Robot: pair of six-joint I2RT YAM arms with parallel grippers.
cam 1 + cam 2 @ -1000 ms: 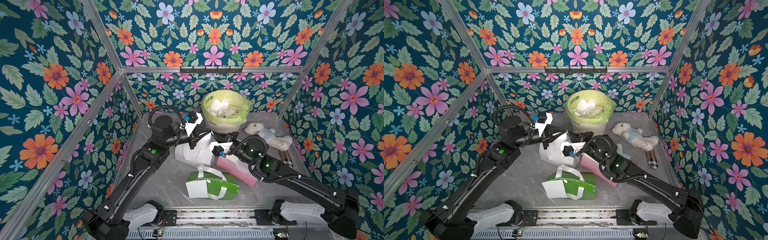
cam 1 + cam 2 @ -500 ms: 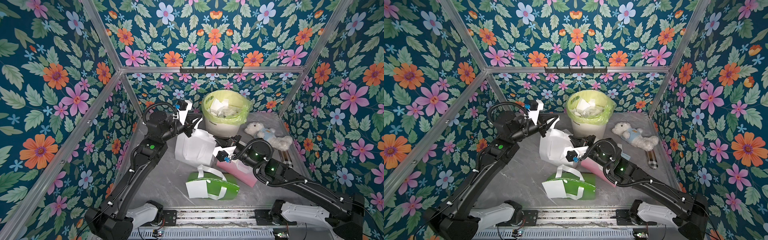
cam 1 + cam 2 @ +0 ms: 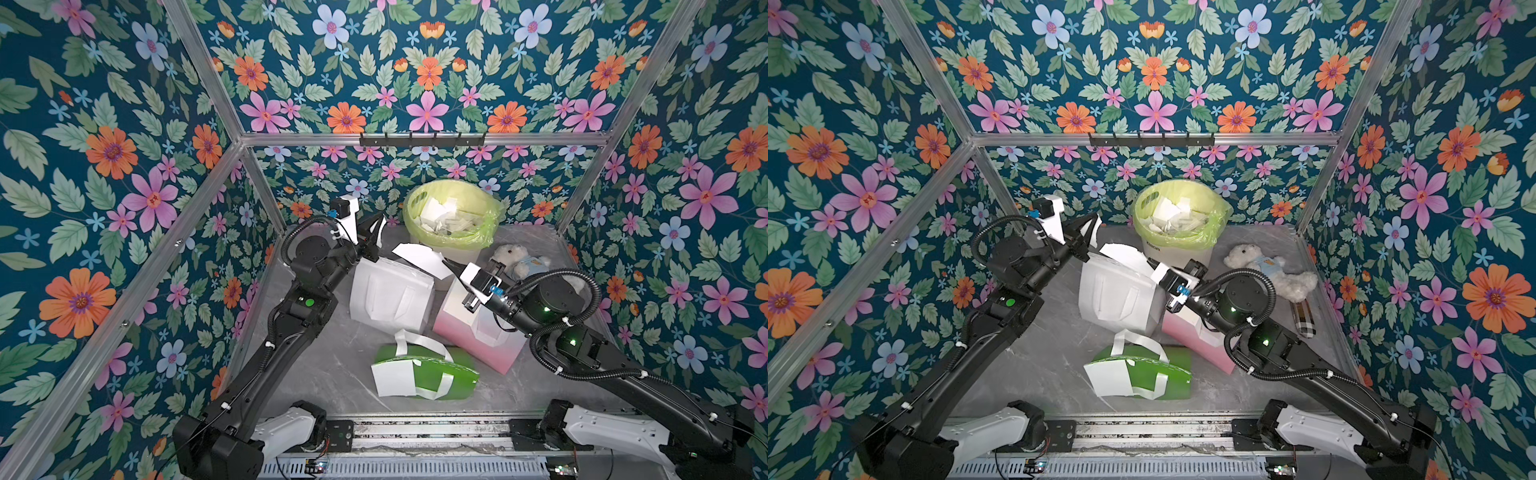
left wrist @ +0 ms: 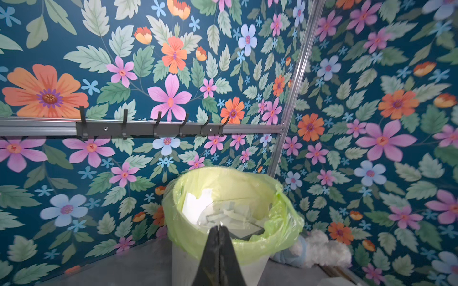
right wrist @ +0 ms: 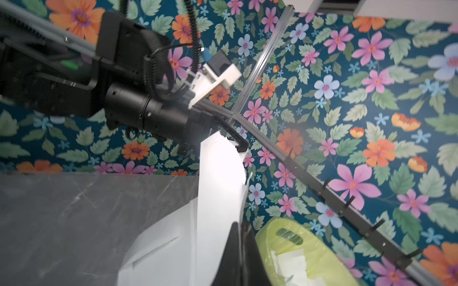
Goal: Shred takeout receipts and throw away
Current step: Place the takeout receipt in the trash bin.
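Pinches a torn receipt sheet (image 3: 419, 257) in the right gripper (image 3: 449, 264), jaws narrowed down onto one edge. Holds it in the air over the top of the white fabric bag (image 3: 386, 295), just beside the bin (image 3: 457, 245) at the middle of the table's (image 3: 332, 365) far edge. From the right wrist view, shows the same sheet (image 5: 218, 185) curving away from the closed fingers (image 5: 235, 237).

Grips a small receipt scrap (image 3: 382, 227) in the left gripper (image 3: 377, 224), raised near the bin on the side of the far-left corner. In the left wrist view, jaws pressed flat together (image 4: 219, 229), with no paper distinguishable there. In both top views, sheet and scrap apart, not joined.

Inside the bin's yellow-green liner (image 4: 285, 222), a heap of shredded white pieces (image 4: 223, 215). Near the table's near edge, on the mouth end of the flat-lying green bag (image 3: 449, 380), another white receipt (image 3: 392, 379). Between the white bag and the right arm, the pink bag (image 3: 490, 345). Toward the far-right corner, a plush bear (image 3: 519, 262).
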